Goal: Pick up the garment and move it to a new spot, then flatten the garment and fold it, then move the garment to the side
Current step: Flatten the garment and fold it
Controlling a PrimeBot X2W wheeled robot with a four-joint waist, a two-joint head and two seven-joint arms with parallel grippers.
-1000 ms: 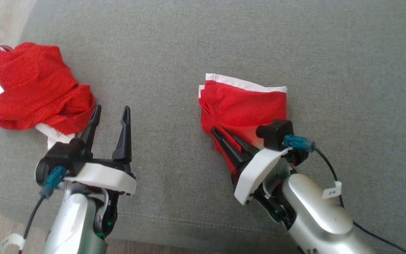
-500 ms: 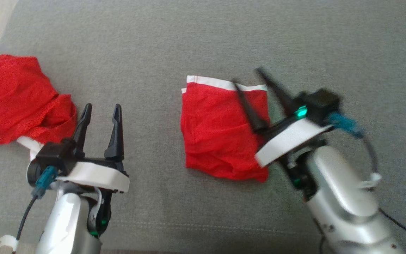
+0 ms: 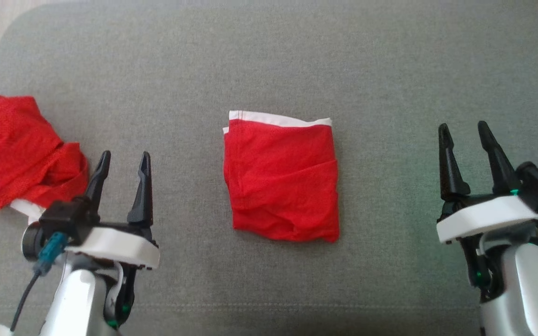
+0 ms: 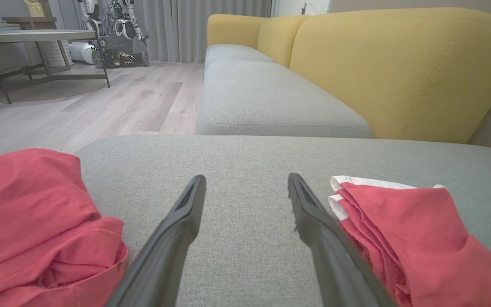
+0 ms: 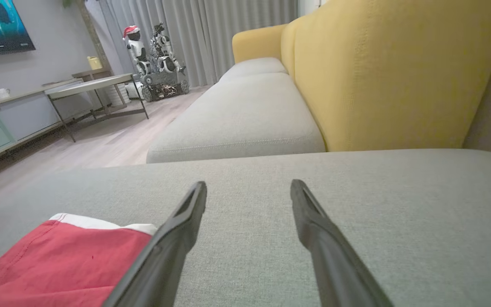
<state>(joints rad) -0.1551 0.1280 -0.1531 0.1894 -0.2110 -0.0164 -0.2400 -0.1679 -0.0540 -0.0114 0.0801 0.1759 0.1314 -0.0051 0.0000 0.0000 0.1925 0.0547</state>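
Folded red garment (image 3: 280,179) lies flat mid grey cushion (image 3: 269,56), white band at far edge, btw the two grippers. The left gripper (image 3: 125,155) & right gripper (image 3: 463,126) both spread wide, holding nothing, well clear of it. Crumpled red pile (image 3: 17,149) sits just beside left gripper.

The folded garment (image 3: 280,179) lies on the seat cushion (image 3: 269,60), near its middle. Well to its left, at the cushion's left edge, lies a crumpled garment (image 3: 17,149). The left gripper (image 3: 125,155) stands between the two, just beside the crumpled one. The right gripper (image 3: 463,126) stands well to the folded garment's right. Beyond the folded garment lies a second seat cushion (image 4: 267,98), with the backrest (image 4: 399,68) to the right and the floor (image 4: 100,98) to the left.
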